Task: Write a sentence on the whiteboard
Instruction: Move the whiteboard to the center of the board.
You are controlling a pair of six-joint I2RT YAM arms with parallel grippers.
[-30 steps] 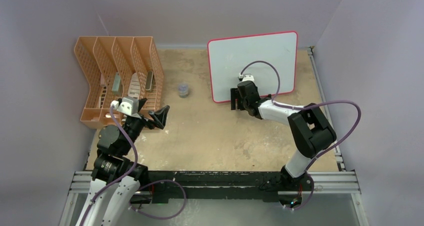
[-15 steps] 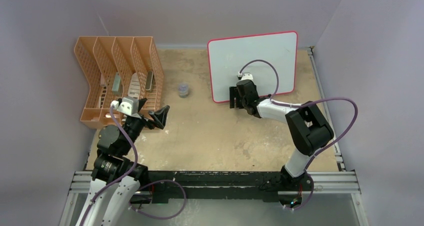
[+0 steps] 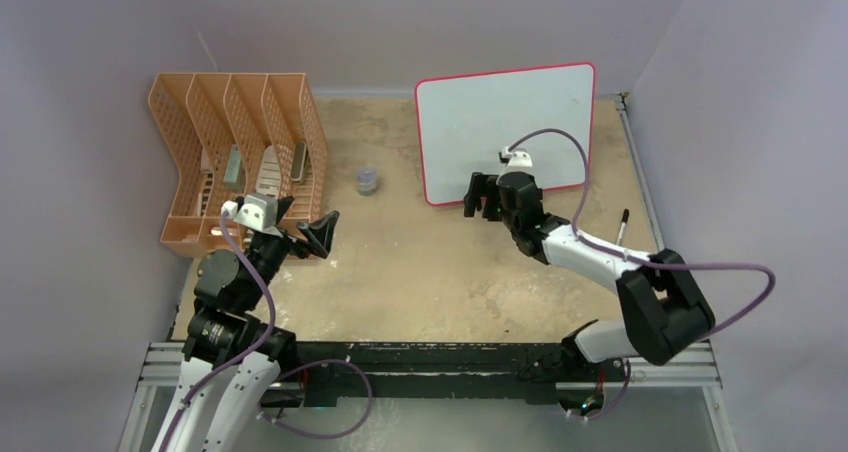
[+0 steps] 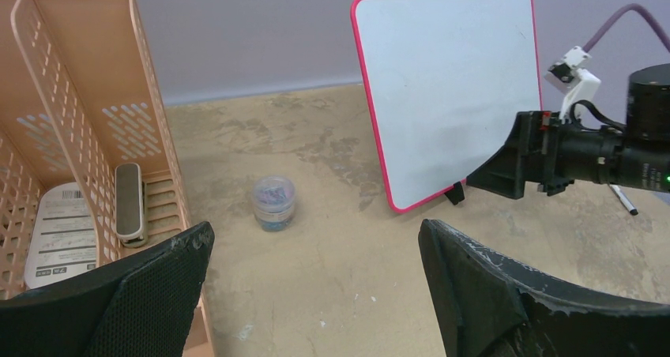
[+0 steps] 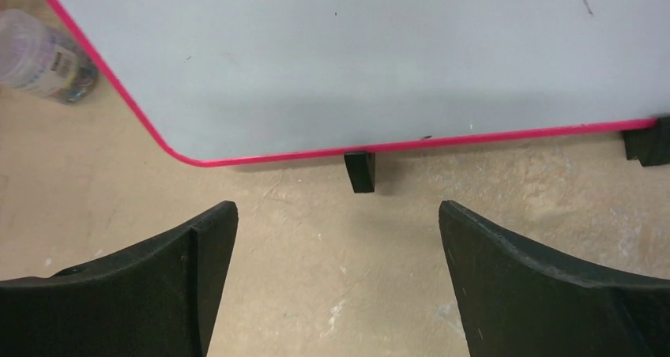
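Since a second ago the right arm's [image 3: 600, 262] elbow has been swung out to the right and toward the near edge. The right gripper [image 5: 338, 213] has been carried slightly rightward along the foot of the whiteboard [image 3: 505, 112] with its jaws spread wider, and a marker [image 3: 622, 227] is now uncovered on the table [image 3: 420, 272] beside that arm. At far left an orange rack [image 3: 235, 157] is stood, with a grey bar [image 4: 129, 211] kept in one slot. Just right of it the left gripper [image 4: 316, 234] is held above the table, jaws wide apart with nothing between them. Near the middle a small clear jar [image 3: 367, 180] is set. Further right the whiteboard is propped upright on black feet [image 5: 360, 171] at the far side of the table, its face turned toward the arms; only a tiny dark mark [image 5: 586, 4] can be made out on it. The right gripper is pointed at the lower left part of the rim, near but apart from it, released and empty.
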